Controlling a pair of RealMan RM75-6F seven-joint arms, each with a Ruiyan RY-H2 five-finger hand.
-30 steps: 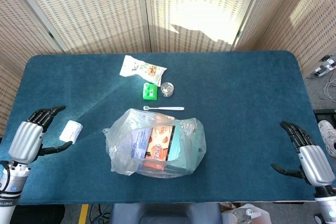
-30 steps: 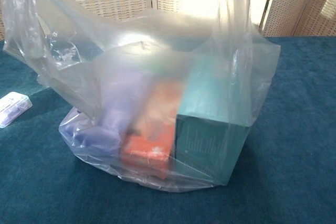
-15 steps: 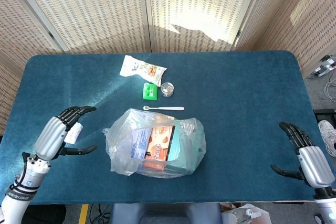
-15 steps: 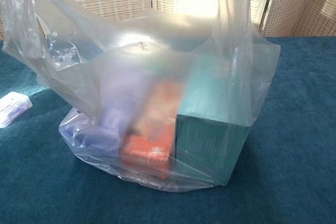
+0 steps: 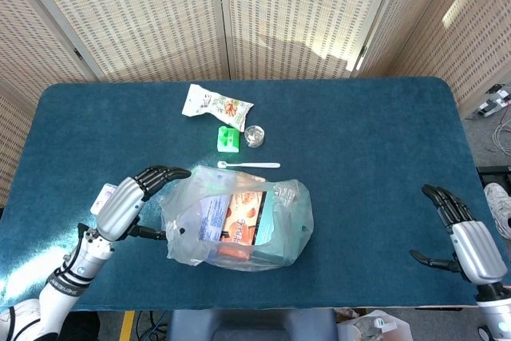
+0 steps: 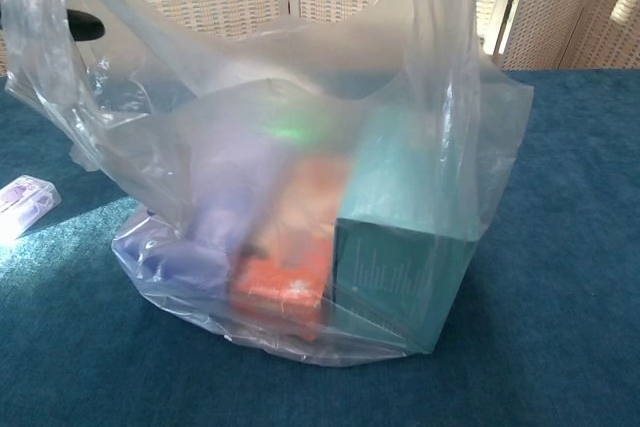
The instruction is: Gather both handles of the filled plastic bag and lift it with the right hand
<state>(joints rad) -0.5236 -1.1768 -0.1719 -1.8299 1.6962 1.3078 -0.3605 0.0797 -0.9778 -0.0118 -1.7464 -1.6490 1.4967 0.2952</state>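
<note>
A clear plastic bag [image 5: 235, 217] filled with boxes sits near the table's front middle; in the chest view the bag [image 6: 300, 197] fills the frame, its handles rising at the top left and top right. My left hand [image 5: 128, 201] is right beside the bag's left side, fingers spread and holding nothing; its dark fingertips [image 6: 85, 22] show at the bag's left handle. My right hand [image 5: 467, 237] hovers at the front right table edge, far from the bag, fingers apart and empty.
A snack packet [image 5: 215, 104], a green box [image 5: 227, 138], a small clear cup [image 5: 255, 135] and a white spoon [image 5: 249, 165] lie behind the bag. A small white packet [image 6: 20, 207] lies left of the bag, partly behind my left hand.
My left hand has moved rightward across the table from the left edge to the bag's left side. The right hand has barely shifted. The sunlight patch on the screen faded.
</note>
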